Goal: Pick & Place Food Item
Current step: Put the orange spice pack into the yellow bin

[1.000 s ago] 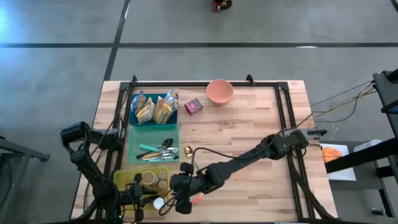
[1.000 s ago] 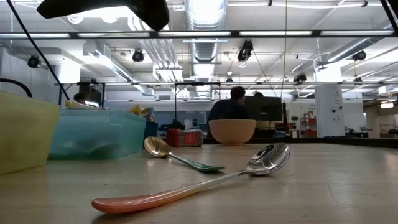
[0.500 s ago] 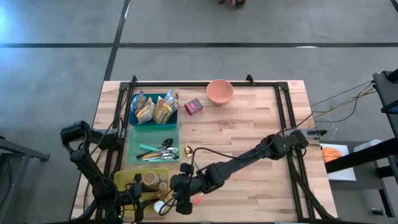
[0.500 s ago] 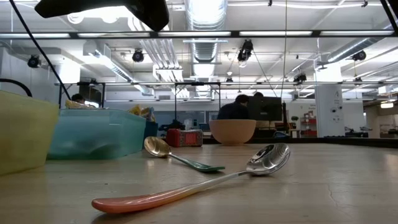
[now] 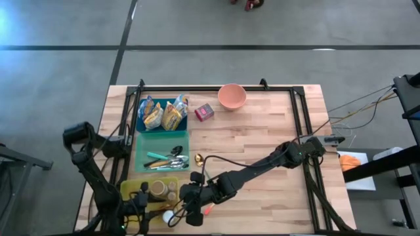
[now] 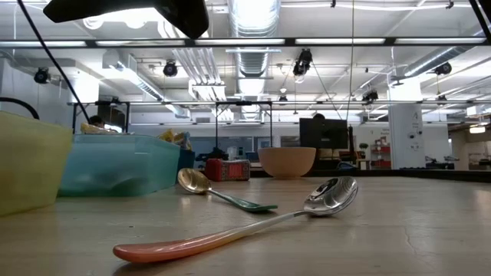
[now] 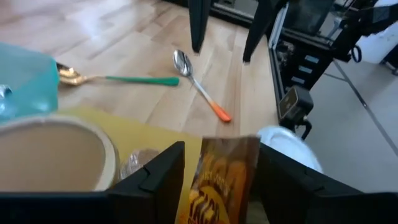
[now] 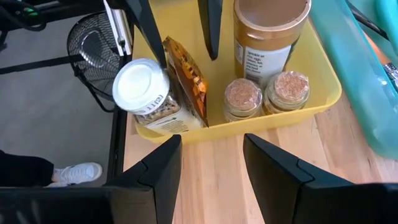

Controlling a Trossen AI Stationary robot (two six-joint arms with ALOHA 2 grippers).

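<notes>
The right wrist view shows a white-lidded jar beside the snack packet.

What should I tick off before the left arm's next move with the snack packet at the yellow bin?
1. Snack packet sits between the left gripper's fingers: ok.
2. Fingers closed firmly on the packet: not ok.
3. Packet clear of the yellow bin: not ok, it stands inside against the wall.
4. White-lidded jar beside the packet, risk of snagging: not ok.
5. Right gripper out of the way: cannot tell, it hovers open just outside the bin.
</notes>
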